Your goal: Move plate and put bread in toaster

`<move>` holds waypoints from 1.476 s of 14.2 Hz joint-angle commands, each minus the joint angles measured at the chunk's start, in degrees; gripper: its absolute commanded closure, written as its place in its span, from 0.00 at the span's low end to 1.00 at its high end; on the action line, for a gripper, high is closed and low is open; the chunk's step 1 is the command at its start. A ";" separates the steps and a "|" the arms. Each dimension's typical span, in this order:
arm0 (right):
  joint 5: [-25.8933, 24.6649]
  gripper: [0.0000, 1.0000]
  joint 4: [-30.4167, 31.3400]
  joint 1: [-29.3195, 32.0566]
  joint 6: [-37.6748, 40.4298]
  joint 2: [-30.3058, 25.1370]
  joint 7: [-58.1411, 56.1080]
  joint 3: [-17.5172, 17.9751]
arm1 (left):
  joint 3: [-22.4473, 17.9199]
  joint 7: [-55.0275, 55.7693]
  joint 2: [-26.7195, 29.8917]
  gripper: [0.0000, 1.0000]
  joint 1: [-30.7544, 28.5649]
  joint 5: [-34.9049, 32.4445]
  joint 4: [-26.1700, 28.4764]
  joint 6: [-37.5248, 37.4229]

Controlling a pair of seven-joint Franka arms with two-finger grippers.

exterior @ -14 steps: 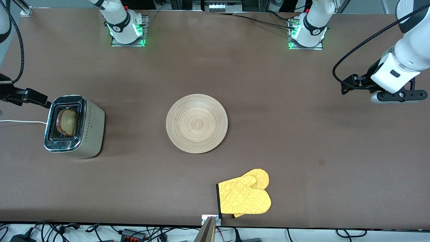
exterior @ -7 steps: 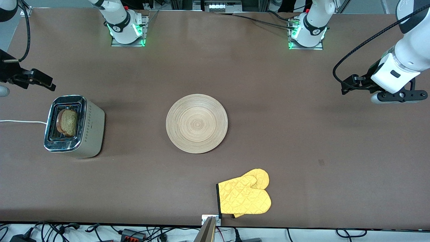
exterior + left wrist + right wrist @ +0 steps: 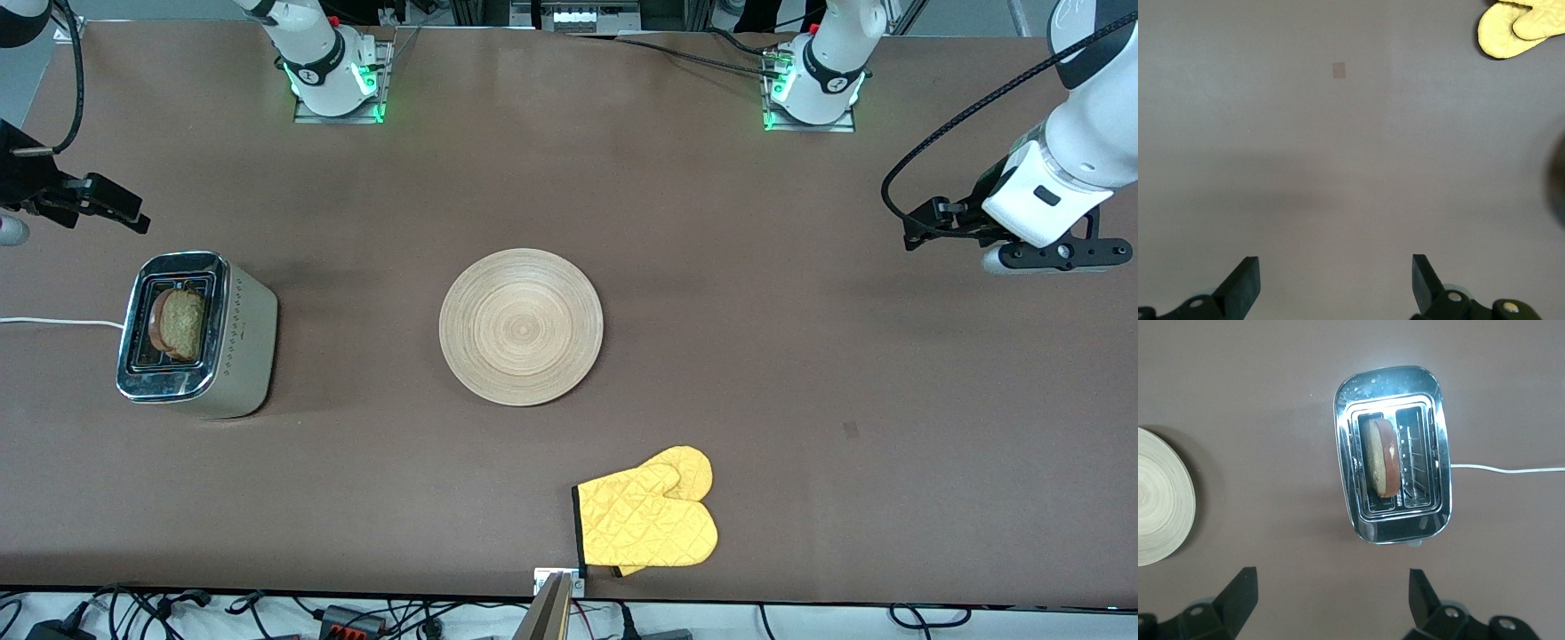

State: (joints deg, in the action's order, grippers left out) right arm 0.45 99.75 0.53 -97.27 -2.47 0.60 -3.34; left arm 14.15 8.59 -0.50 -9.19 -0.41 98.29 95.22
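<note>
Both end effectors, left [image 3: 1331, 287] and right [image 3: 1328, 603], released; we log bread [image 3: 1381, 457] in toaster [image 3: 1391, 453], plate [image 3: 521, 327] mid-counter [image 3: 800, 356], ringed by bare surface.

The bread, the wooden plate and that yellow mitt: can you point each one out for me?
bread [image 3: 1379, 457], right wrist view, on the cut face of the slice standing in a toaster slot.
plate [image 3: 521, 327], front view, at the middle of its ring grain.
oven mitt [image 3: 647, 520], front view, on its quilted palm.
</note>
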 commanded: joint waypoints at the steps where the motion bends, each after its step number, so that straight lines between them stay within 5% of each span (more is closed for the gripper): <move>1: -0.54 0.00 0.35 0.70 -0.65 -0.70 -0.86 0.71 | 0.00 -0.42 -0.12 0.00 -0.57 0.94 -0.74 -1.00; 21: -0.01 0.00 -0.09 3.60 1.90 -0.78 -0.77 3.25 | 0.00 -0.50 -0.38 0.00 -0.74 1.03 -0.74 -1.00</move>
State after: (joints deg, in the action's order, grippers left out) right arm 0.45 99.49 2.95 -96.49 -2.52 0.59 -1.24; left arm 14.09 8.59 -0.68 -9.48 -0.41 98.30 95.21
